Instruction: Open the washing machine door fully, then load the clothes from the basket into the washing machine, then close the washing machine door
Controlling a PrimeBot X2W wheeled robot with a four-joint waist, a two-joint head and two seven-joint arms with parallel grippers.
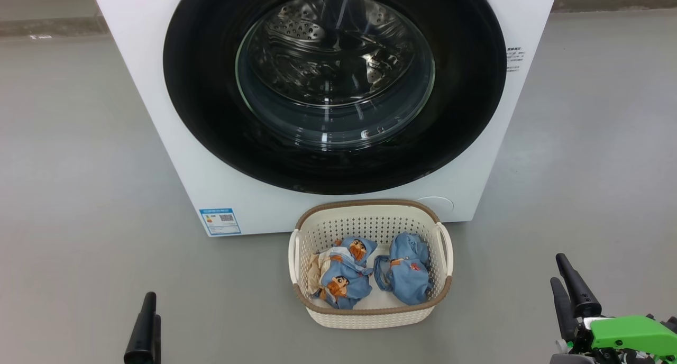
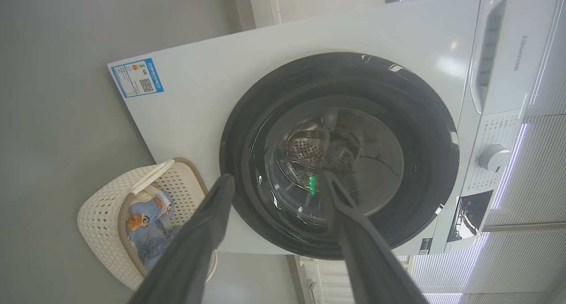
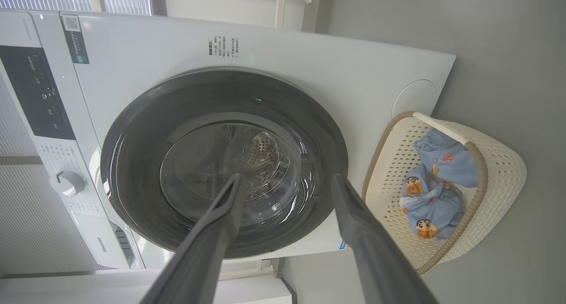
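— Any brand legible?
— "Hisense", on the washing machine (image 2: pixel 353 34), up and right of the left gripper (image 2: pixel 277 176).
— The blue label (image 2: pixel 137 77), far left?
— Print too small to read.

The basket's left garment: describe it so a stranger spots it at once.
Before the big white front-loading washing machine stands a small cream-white perforated plastic basket with a brown rim. Of the two light-blue fabric garments inside, it is the left one, showing cream-white cloth that its neighbour lacks.
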